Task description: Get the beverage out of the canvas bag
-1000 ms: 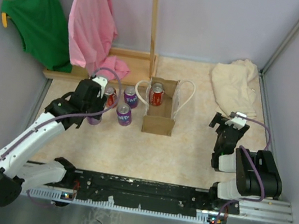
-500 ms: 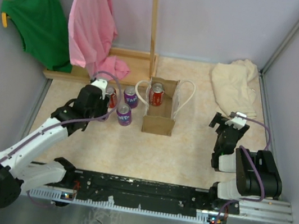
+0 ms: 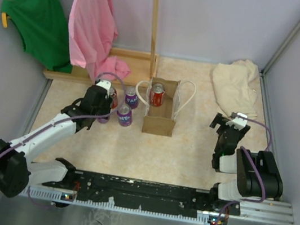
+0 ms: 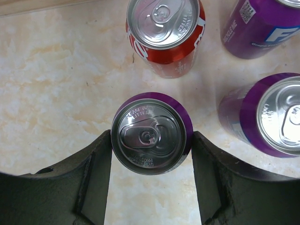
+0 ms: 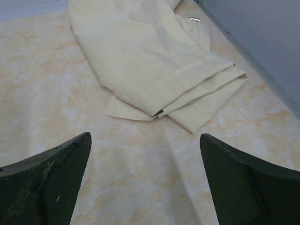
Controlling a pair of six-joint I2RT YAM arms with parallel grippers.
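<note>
Pale marbled surface [image 3: 183, 152], tan canvas bag [image 3: 157, 126] upright near the middle, red can [image 4: 164, 33], purple can [image 4: 150, 138] and two more purple cans [image 4: 272, 117] standing left of it, cream cloth heap [image 3: 235, 86] far right, wooden rack base [image 3: 126, 63] at far edge.

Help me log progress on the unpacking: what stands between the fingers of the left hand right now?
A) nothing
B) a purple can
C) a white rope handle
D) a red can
B: in the left wrist view a purple can stands upright, top facing the camera, between the two fingers of the left hand, which press against its sides.
</note>
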